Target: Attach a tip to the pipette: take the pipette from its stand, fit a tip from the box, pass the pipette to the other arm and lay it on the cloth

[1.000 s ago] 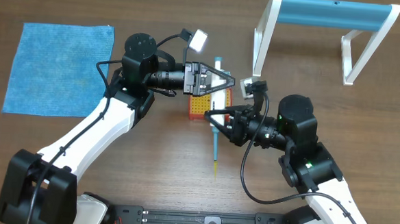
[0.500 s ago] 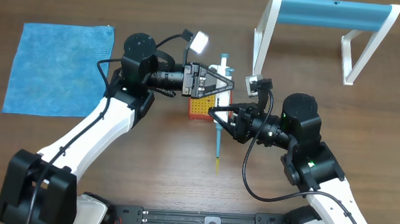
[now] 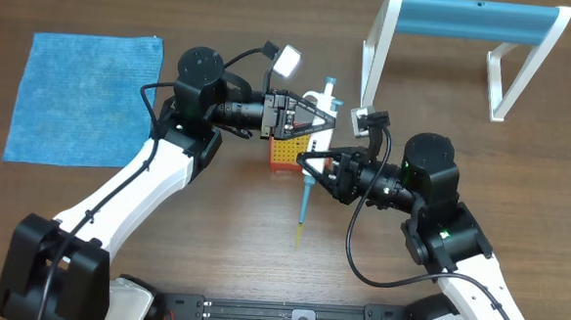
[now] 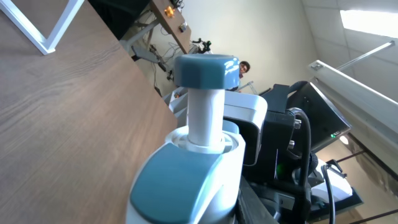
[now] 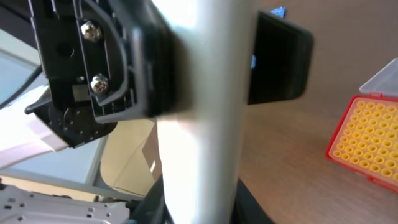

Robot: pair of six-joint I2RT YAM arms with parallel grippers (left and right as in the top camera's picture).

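Observation:
The white pipette (image 3: 304,202) with a blue plunger cap hangs tilted above the table's middle, a yellow tip on its lower end. My left gripper (image 3: 317,118) is shut on its upper body just under the cap, which looms close in the left wrist view as the pipette (image 4: 199,124). My right gripper (image 3: 311,167) is shut on the shaft lower down. In the right wrist view the pipette (image 5: 199,112) stands between the left gripper's black fingers (image 5: 280,59). The orange tip box (image 3: 284,156) sits beneath both grippers. The blue cloth (image 3: 83,96) lies flat at far left.
The white and blue pipette stand (image 3: 469,18) occupies the back right, with nothing hanging on it. The tip box (image 5: 367,137) holds several rows of yellow tips, its clear lid open. Bare wood stretches between the cloth and the box.
The pipette has tilted: its blue cap swung right and its yellow tip swung left. My left gripper stayed in place on the upper body. The right arm rose a little at first, then held still.

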